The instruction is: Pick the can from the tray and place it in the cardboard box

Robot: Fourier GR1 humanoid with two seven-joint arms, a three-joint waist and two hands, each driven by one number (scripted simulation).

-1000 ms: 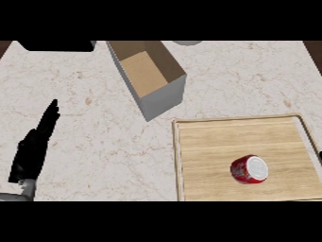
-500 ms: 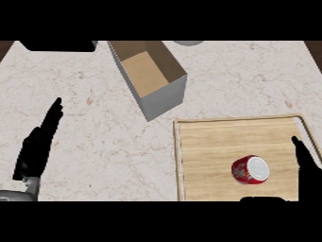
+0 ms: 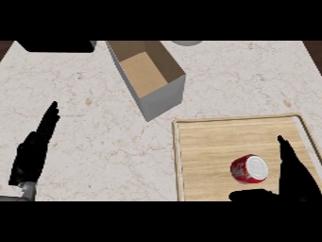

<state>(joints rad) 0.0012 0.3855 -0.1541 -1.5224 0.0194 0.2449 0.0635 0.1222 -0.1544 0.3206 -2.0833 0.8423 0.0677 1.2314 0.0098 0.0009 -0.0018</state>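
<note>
A red can (image 3: 249,168) with a pale end stands upright on the wooden tray (image 3: 219,142) at the lower right. My right hand (image 3: 293,175) is open just right of the can, fingers straight and pointing away, thumb reaching out below the can; it does not touch it. The open cardboard box (image 3: 149,78) stands at the back middle, above the tray's left corner. My left hand (image 3: 34,149) rests open at the lower left, fingers up, far from the can.
A dark object (image 3: 57,46) sits at the counter's back left edge and a grey round thing (image 3: 186,43) at the back middle. Marble counter (image 3: 100,137) lies between my left hand and the tray.
My right hand has come up from the lower right edge and moved left over the tray, ending beside the can. The left hand, can and box have stayed put.
</note>
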